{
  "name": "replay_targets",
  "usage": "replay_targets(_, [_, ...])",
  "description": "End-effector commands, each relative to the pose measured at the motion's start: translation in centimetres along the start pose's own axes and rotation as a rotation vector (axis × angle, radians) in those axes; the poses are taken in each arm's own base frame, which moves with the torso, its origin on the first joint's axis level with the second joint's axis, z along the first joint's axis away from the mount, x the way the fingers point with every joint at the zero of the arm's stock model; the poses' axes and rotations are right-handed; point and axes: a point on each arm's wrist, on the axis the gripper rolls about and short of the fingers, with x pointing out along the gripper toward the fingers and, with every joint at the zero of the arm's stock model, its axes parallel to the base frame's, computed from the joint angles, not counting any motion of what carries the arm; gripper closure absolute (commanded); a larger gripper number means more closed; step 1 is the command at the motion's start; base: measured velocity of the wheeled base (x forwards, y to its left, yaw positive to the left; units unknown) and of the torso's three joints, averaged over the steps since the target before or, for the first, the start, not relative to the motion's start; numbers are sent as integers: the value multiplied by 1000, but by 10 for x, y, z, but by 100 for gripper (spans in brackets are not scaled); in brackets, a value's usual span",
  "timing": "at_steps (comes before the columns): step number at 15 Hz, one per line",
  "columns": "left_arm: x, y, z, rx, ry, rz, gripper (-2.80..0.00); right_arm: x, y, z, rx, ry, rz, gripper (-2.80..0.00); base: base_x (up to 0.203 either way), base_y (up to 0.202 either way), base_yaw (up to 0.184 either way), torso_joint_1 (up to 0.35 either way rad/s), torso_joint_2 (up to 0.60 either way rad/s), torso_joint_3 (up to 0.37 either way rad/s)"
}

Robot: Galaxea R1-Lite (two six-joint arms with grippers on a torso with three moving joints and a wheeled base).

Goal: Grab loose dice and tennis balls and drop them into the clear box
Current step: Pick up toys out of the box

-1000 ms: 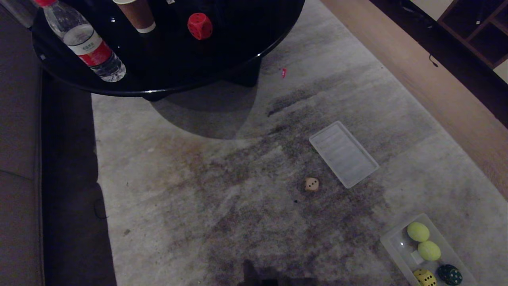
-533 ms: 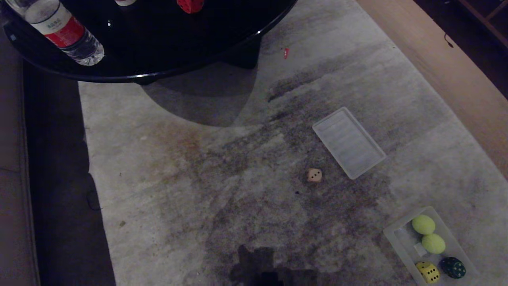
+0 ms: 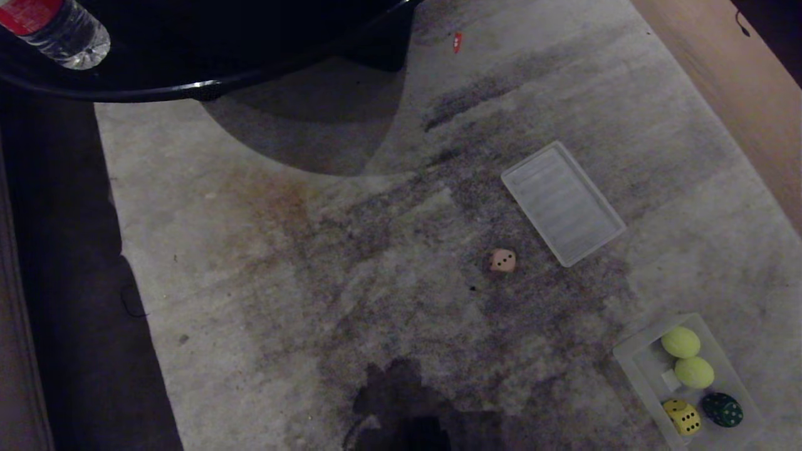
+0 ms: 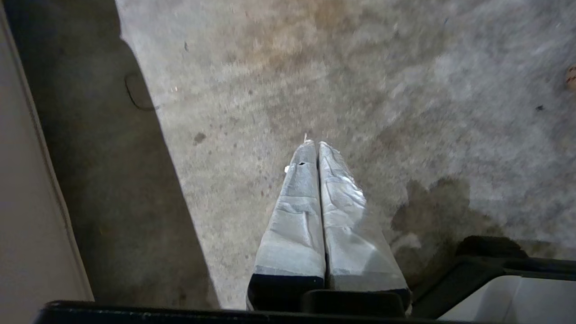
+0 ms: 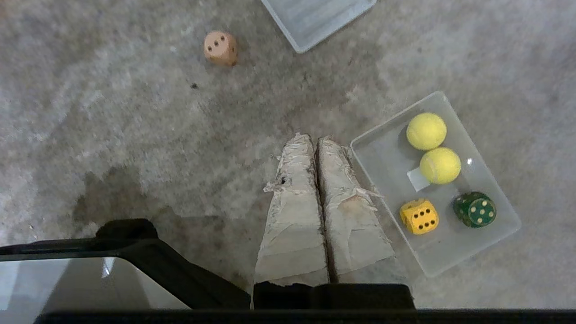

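Both grippers, left [image 4: 317, 144] and right [image 5: 315, 137], are pressed closed, nothing held. Box [image 3: 633, 363] holds two balls [image 3: 681, 342], yellow die [image 3: 682, 416], green die [image 3: 722, 409]. Tan die [image 3: 503, 260] is loose beside lid [image 3: 562, 202].

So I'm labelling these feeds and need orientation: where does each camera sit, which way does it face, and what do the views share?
Head view: on the robot's head, looking down at the carpet, lid, tan die and clear box; no arm shows.
Left wrist view: behind the shut left gripper, facing bare carpet.
Right wrist view: behind the shut right gripper, facing the clear box with two tennis balls, a yellow die and a green die.
Shared: head and right wrist views both show the tan die, lid and box.
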Motion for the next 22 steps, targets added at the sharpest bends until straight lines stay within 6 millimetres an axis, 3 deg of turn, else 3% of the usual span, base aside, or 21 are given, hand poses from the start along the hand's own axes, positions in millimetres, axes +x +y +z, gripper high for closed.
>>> replay_targets(1, [0,0,0,-1,1,0,0,0,0,-1,0,5,0,0,0,0,0,7,1,-188])
replay_targets(6, [0,0,0,-1,2,1,0,0,0,-1,-1,7,0,0,0,0,0,4,3,-164])
replay_targets(17, [0,0,0,-1,1,2,0,0,0,-1,-1,5,1,0,0,0,0,0,0,-7])
replay_targets(22, [0,0,0,0,1,1,0,0,0,-1,-3,5,0,0,1,138,-1,2,2,3])
